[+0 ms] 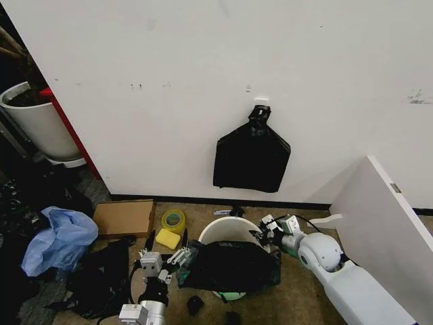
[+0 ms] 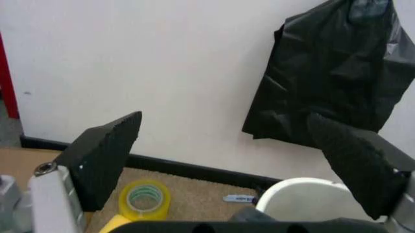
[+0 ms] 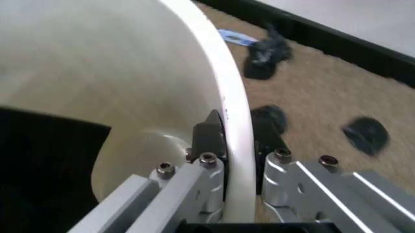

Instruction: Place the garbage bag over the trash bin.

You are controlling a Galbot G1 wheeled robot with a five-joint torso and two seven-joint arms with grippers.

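The cream trash bin [image 1: 229, 229] stands on the carpet below the wall, its pale green base showing underneath. The glossy black garbage bag [image 1: 230, 265] lies crumpled over the bin's near side and partly inside its mouth [image 3: 39, 160]. My right gripper [image 1: 268, 231] is shut on the bin's rim [image 3: 234, 107], with one finger [image 3: 209, 136] inside the wall and the other outside. To the left of the bag, my left gripper [image 1: 166, 260] is open and holds nothing. Its two dark pads [image 2: 104, 155] are spread wide, facing the wall and the bin's rim [image 2: 304, 190].
A flat black bundle [image 1: 252, 159] hangs from a wall hook above the bin. A yellow tape roll [image 1: 173, 220], a yellow sponge [image 1: 168, 238], cardboard [image 1: 124, 217], a blue plastic sheet [image 1: 61, 240] and black cloth [image 1: 101, 281] lie left. A white panel [image 1: 392, 223] stands right, a white planter [image 1: 37, 122] far left.
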